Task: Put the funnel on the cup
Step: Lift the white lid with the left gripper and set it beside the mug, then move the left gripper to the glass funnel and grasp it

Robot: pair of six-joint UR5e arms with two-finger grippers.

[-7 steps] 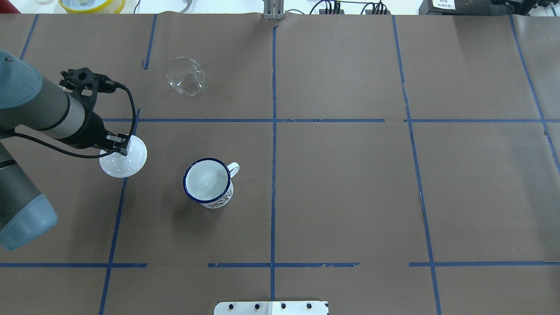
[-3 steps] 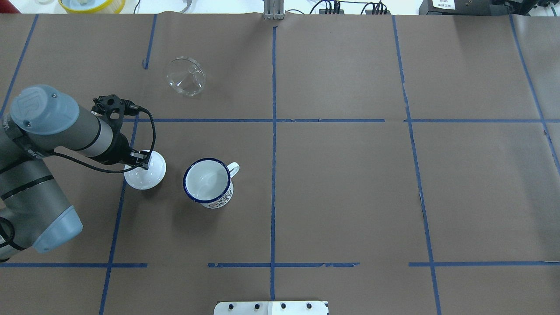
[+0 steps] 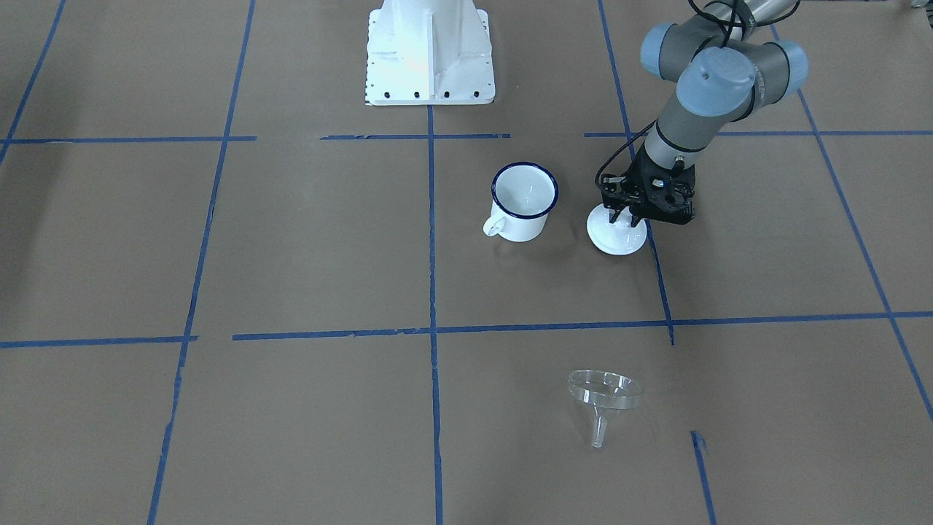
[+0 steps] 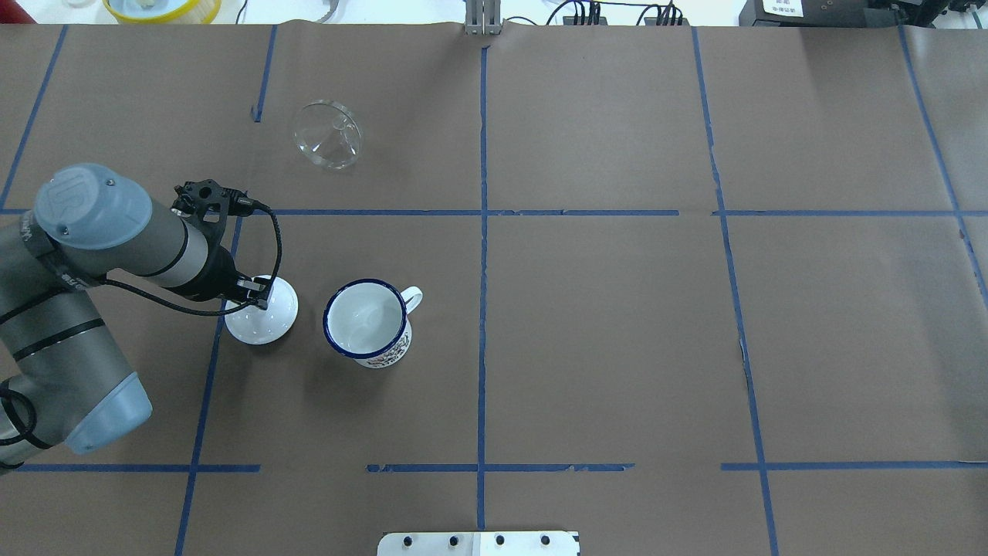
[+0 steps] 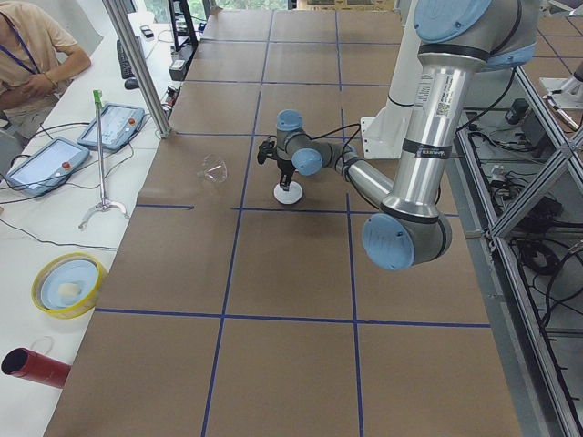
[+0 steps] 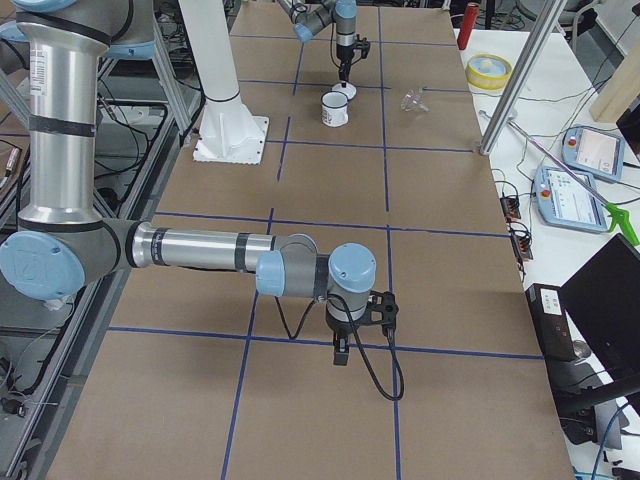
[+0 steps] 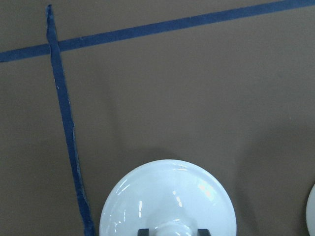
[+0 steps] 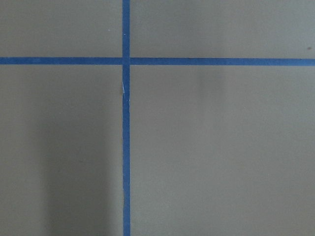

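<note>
The clear funnel (image 4: 328,135) lies on its side at the far left of the table in the top view, at the near right in the front view (image 3: 605,390). The white cup (image 4: 365,320) with a dark blue rim stands upright and empty, handle to its right in the top view, to its left in the front view (image 3: 523,200). My left gripper (image 4: 251,293) is shut on the knob of a white round lid (image 4: 266,316), just left of the cup and low over the table. The left wrist view shows the lid (image 7: 167,196) between the fingers. My right gripper (image 6: 341,352) shows only in the exterior right view; I cannot tell its state.
Brown paper with blue tape lines (image 4: 482,232) covers the table. The white robot base plate (image 3: 430,55) stands in front of the cup in the top view. A yellow bowl (image 4: 162,8) sits beyond the far edge. An operator (image 5: 27,55) sits at the side bench.
My left arm has carried the lid to the right, from the tape line toward the cup, and lower. Funnel and cup have not moved.
</note>
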